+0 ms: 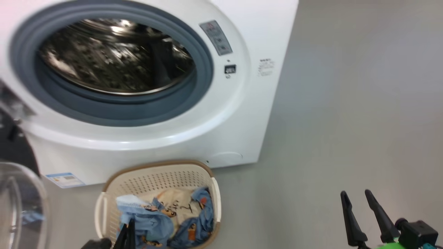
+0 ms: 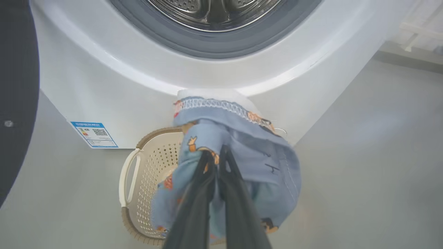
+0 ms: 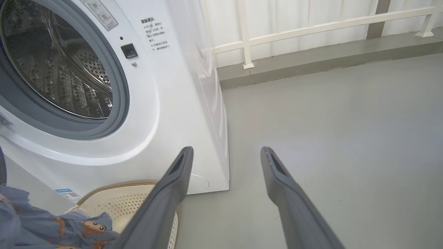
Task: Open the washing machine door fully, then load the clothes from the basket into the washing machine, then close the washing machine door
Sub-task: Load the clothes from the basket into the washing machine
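- The door is seen swung open at the far left, with its glass bowl at the edge of the head view.
- The left claw is clenched on the clothes. In the left wrist view a fold of blue printed cloth is pinched between the shut fingers and bunched around their tips.
- The held cloth is draped over the near left part of the basket. The rest of the clothes, cream and blue, are left lying inside it, just right of the claw.
- The basket is set on the floor close before the washer, below its open mouth. Whether the two touch cannot be told.
- The steel drum is exposed above, and a blue label is stuck low on the washer's front, left of the basket.
- The right claw is held released at the lower right, its fingers spread over bare floor, well apart from the basket and clothes.
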You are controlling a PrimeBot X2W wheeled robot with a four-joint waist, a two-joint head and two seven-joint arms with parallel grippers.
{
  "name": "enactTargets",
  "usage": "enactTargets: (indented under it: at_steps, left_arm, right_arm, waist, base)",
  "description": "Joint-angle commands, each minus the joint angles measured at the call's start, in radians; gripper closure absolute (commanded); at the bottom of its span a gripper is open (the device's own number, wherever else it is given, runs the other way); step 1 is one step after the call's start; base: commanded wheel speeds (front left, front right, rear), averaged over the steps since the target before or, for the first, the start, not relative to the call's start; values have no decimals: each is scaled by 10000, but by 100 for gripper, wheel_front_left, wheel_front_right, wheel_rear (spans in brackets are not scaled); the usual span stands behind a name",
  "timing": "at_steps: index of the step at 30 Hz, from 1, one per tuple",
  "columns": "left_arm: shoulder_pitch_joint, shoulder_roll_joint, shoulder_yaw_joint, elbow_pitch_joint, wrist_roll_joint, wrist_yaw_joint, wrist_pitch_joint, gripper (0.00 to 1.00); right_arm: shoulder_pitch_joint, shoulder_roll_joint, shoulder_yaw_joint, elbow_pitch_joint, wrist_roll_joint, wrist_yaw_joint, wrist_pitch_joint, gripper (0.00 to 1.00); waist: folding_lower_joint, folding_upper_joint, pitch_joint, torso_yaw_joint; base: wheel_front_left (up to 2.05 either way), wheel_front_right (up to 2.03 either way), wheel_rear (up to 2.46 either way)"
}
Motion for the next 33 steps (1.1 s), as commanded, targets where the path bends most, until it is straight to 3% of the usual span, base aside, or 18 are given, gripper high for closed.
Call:
enactTargets:
  at_steps: [1, 13, 33]
  left_arm:
    - [38, 51, 366, -374, 133, -14, -106, 100]
    - [1521, 34, 699, -2390, 266, 29, -106, 100]
    - [2225, 32, 799, -3517, 381, 141, -107, 100]
  right_arm:
    - [29, -127, 156, -227, -146, 16, -74, 0]
    - [647, -157, 102, -321, -251, 16, -74, 0]
    - [1057, -178, 12, -436, -366, 16, -74, 0]
  waist:
    - [1, 0, -633, 567]
    - [1, 0, -1524, 892]
    - [1, 0, -1889, 985]
  base:
    - [0, 0, 0]
    - [0, 0, 0]
    - [0, 0, 0]
